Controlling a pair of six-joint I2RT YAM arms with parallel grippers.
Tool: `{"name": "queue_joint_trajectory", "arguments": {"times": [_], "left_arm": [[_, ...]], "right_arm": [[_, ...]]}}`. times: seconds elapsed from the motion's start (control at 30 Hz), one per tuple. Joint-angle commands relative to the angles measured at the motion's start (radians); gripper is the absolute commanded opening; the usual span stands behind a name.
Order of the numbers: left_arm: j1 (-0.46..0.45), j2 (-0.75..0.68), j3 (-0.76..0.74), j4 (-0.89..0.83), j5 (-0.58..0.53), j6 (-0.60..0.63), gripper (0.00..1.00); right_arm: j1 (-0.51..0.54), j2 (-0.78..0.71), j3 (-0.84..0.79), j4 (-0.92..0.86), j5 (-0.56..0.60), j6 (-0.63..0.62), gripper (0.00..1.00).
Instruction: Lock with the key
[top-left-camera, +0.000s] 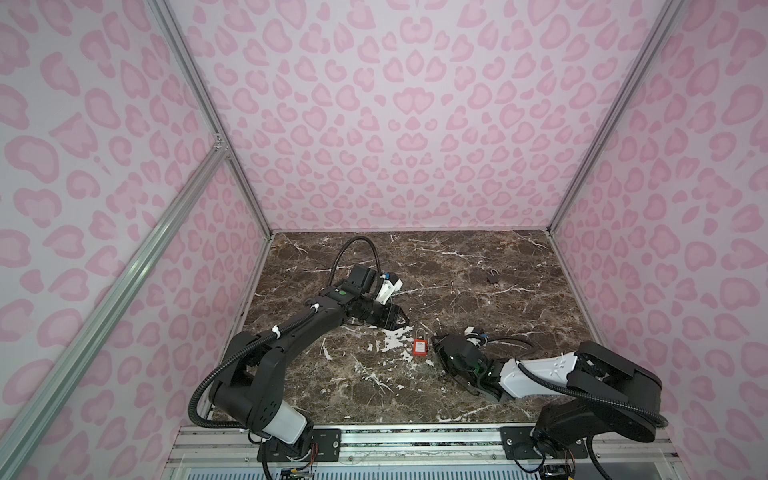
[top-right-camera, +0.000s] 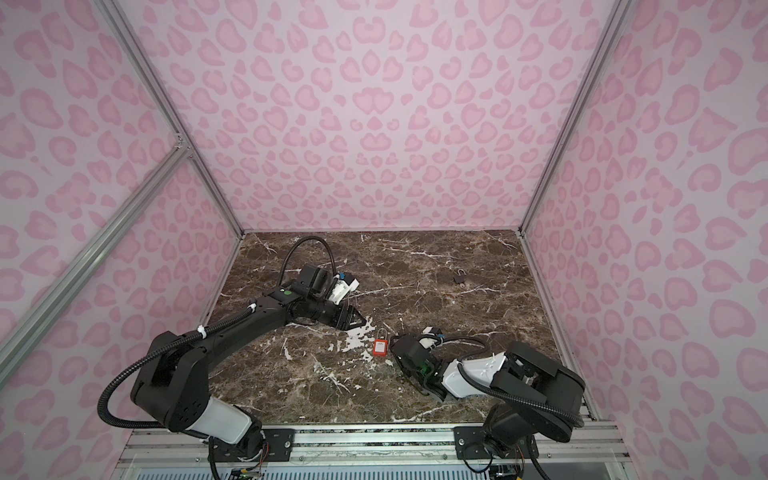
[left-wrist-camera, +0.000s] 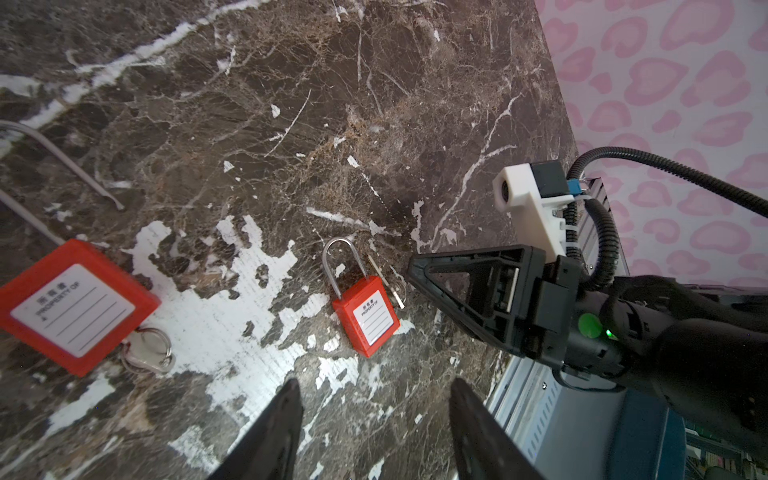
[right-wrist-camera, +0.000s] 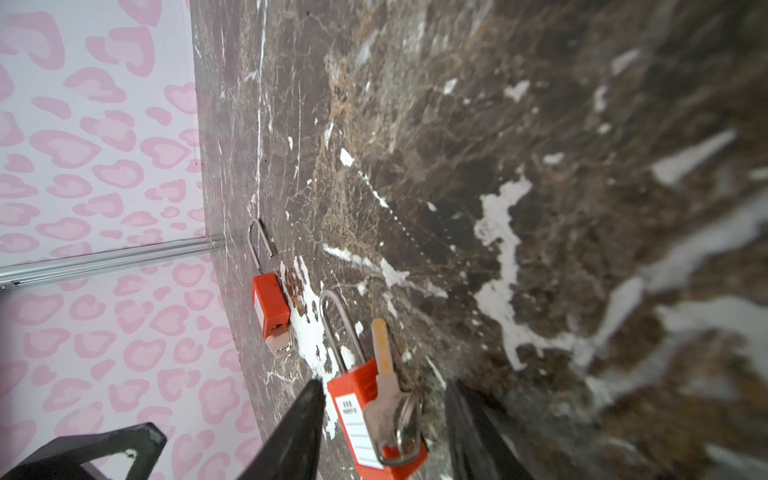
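Note:
A red padlock (top-left-camera: 420, 345) (top-right-camera: 380, 347) (left-wrist-camera: 365, 316) lies flat on the marble table near the front middle. A loose silver key (right-wrist-camera: 384, 374) (left-wrist-camera: 390, 286) on a ring rests across and beside its body, not in the keyhole. My right gripper (right-wrist-camera: 385, 384) (top-left-camera: 435, 338) (top-right-camera: 395, 340) is open, its jaws standing on either side of the padlock and key without gripping them. My left gripper (left-wrist-camera: 374, 386) (top-left-camera: 405, 321) (top-right-camera: 363, 321) hovers just behind the padlock, open and empty.
A second red padlock (left-wrist-camera: 75, 307) (right-wrist-camera: 270, 307) with a key (left-wrist-camera: 145, 353) in its base lies under my left arm, hidden in both top views. A small dark padlock (top-left-camera: 493, 277) (top-right-camera: 460, 277) sits back right. Pink walls enclose the table (top-left-camera: 457, 257).

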Motion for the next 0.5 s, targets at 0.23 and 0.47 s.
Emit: {"name": "queue_joint_trajectory", "arguments": {"times": [0.23, 0.47], "left_arm": [[0.003, -0.006, 0.023, 0.014, 0.015, -0.003, 0.58], [0.003, 0.004, 0.037, 0.006, 0.018, -0.001, 0.58]], "right_arm": [[0.0, -0.038, -0.01, -0.041, 0.042, -0.009, 0.41], [-0.008, -0.033, 0.005, 0.006, 0.023, -0.069, 0.23]]}}
